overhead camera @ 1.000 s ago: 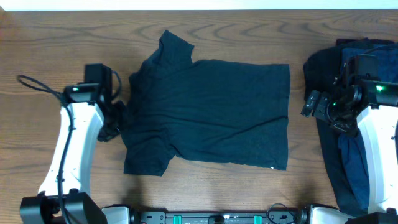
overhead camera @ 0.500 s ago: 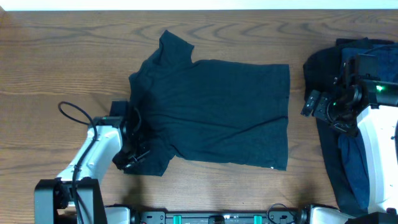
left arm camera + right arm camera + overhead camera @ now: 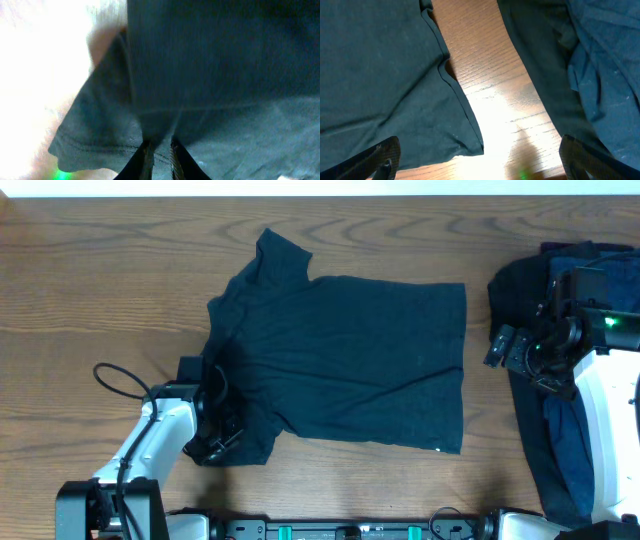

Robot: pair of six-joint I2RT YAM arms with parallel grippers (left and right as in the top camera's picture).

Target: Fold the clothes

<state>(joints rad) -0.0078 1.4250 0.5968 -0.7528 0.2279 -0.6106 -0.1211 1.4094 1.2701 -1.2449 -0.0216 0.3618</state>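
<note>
A black short-sleeved T-shirt (image 3: 350, 360) lies spread flat on the wooden table (image 3: 90, 270), neck to the left, with a small white label (image 3: 437, 448) at its near right hem. My left gripper (image 3: 222, 438) sits at the shirt's near left sleeve. In the left wrist view its jaws (image 3: 159, 150) stand close together over the sleeve cloth (image 3: 100, 130) with nothing pinched between them. My right gripper (image 3: 497, 345) hovers wide open above bare wood between the shirt's right edge (image 3: 380, 75) and a heap of dark clothes (image 3: 590, 60), holding nothing.
The heap of black and navy garments (image 3: 560, 430) lies along the table's right edge under the right arm. The left arm's cable (image 3: 115, 375) loops over the wood to the left of the shirt.
My left arm swung from beside the shirt's left edge down toward the table's near side and now sits on the near left sleeve. The right arm and the shirt have stayed put.
</note>
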